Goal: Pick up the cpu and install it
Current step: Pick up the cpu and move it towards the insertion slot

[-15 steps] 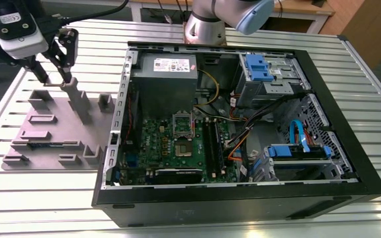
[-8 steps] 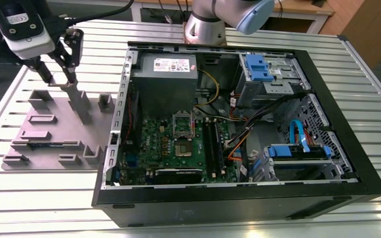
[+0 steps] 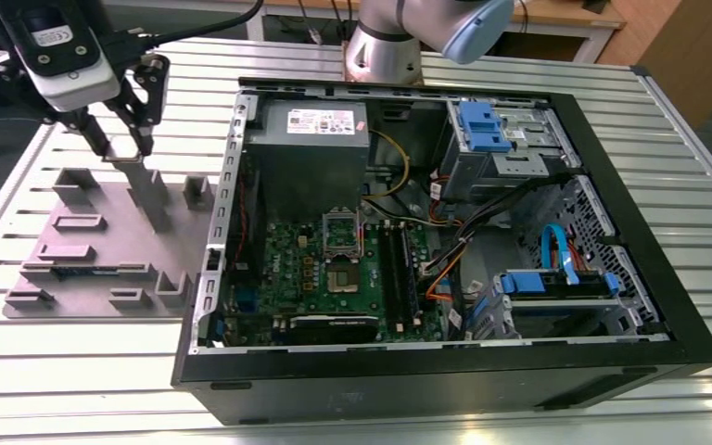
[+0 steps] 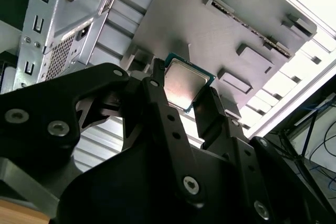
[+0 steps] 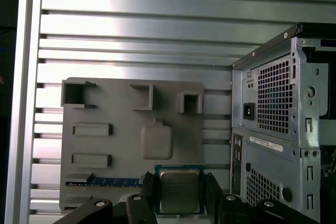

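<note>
Silver-grey cpu (image 5: 178,190) clenched between gripper (image 5: 179,195) fingers, gripped on two opposite edges; metal top shows in both wrist views. Held in air over grey fixture tray (image 3: 84,248), near its far edge in exterior view. Tray sits on slatted metal tabletop (image 3: 71,371), at exterior view's left of open PC case (image 3: 455,375). Motherboard (image 3: 294,269) inside case, well apart from cpu.

cpu (image 5: 178,190): smooth metal top | tray (image 5: 115,145): matt grey plastic | table (image 5: 131,30): ribbed metal

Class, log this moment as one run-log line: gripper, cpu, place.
gripper: shut on small flat square silver-grey cpu | place: over flat grey plastic tray, beside open black computer case | install: not yet done
</note>
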Controlling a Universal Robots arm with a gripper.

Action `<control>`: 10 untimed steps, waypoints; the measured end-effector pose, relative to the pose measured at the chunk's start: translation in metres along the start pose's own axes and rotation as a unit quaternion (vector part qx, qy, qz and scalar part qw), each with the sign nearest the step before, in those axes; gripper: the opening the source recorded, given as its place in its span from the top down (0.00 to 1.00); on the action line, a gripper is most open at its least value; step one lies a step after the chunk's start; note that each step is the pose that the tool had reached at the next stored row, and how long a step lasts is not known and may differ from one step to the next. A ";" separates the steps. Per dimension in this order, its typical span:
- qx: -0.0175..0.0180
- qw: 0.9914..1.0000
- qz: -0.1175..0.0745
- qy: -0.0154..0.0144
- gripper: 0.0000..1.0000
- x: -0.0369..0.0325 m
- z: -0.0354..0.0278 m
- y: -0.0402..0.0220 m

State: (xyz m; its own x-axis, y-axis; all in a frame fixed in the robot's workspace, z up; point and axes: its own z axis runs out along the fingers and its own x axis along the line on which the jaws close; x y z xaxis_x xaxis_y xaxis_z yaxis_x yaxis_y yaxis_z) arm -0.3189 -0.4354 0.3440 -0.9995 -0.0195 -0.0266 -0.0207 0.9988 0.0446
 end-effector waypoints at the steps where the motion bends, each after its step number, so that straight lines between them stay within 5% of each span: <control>1: 0.000 1.000 0.000 0.000 0.53 -0.0011 0.0000 0.0000; 10: 0.000 1.000 0.000 0.000 0.53 -0.0017 -0.0066 0.0003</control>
State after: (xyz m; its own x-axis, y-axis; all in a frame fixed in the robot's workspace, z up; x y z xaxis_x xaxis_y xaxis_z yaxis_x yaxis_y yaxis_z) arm -0.3174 -0.4354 0.3506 -0.9995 -0.0195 -0.0265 -0.0206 0.9988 0.0445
